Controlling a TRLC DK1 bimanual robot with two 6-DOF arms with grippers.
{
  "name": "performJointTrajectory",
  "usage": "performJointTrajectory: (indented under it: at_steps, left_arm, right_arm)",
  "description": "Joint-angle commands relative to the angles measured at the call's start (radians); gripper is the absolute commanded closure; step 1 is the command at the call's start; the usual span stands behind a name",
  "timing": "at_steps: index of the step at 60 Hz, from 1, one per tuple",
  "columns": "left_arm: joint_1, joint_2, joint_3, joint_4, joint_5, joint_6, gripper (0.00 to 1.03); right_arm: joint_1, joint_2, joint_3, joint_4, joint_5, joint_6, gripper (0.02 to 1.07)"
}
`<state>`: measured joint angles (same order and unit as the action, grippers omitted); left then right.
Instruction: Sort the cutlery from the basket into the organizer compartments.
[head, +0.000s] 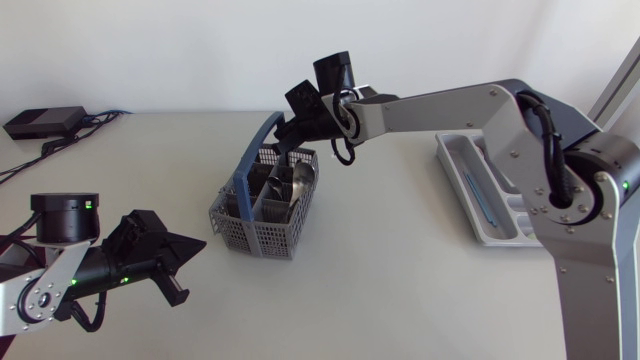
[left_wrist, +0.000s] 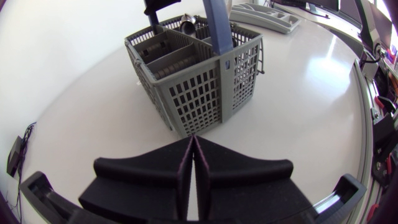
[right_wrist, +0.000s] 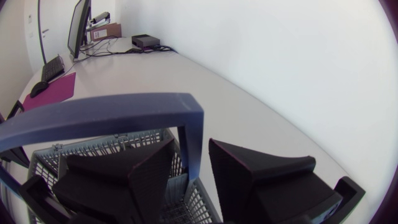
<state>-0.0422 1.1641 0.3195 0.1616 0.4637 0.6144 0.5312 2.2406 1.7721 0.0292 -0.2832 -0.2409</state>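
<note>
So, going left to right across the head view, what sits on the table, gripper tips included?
Small black box → left gripper → basket → organizer

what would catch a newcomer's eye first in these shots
Most likely the grey basket with its tall blue handle, standing in the middle of the table, with the right gripper poised right at that handle. Next, the left gripper, shut and empty, sits low at the near left, pointing at the basket. The grey organizer lies far right, partly behind the right arm.
</note>
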Motion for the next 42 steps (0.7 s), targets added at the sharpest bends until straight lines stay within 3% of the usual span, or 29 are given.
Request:
performJointTrajectory:
  at_steps: [1, 3, 13, 34, 42]
  left_arm:
    - [0.005, 0.017, -0.005, 0.012, 0.009, 0.024, 1.00]
    - [0.005, 0.019, -0.005, 0.012, 0.009, 0.024, 1.00]
    - [0.005, 0.019, -0.007, 0.012, 0.009, 0.022, 1.00]
    - [-0.005, 0.016, -0.008, 0.012, 0.009, 0.016, 1.00]
    - [-0.015, -0.001, -0.016, 0.009, 0.009, 0.008, 1.00]
  right_arm:
    - [0.009, 0.054, 0.036, -0.006, 0.004, -0.023, 0.67]
    - [0.010, 0.059, 0.041, -0.008, 0.004, -0.024, 0.67]
    - [0.015, 0.070, 0.047, -0.009, 0.004, -0.035, 0.96]
    - [0.016, -0.050, -0.119, -0.009, 0.004, -0.049, 0.97]
    - [0.039, -0.147, -0.275, 0.011, 0.058, -0.057, 0.97]
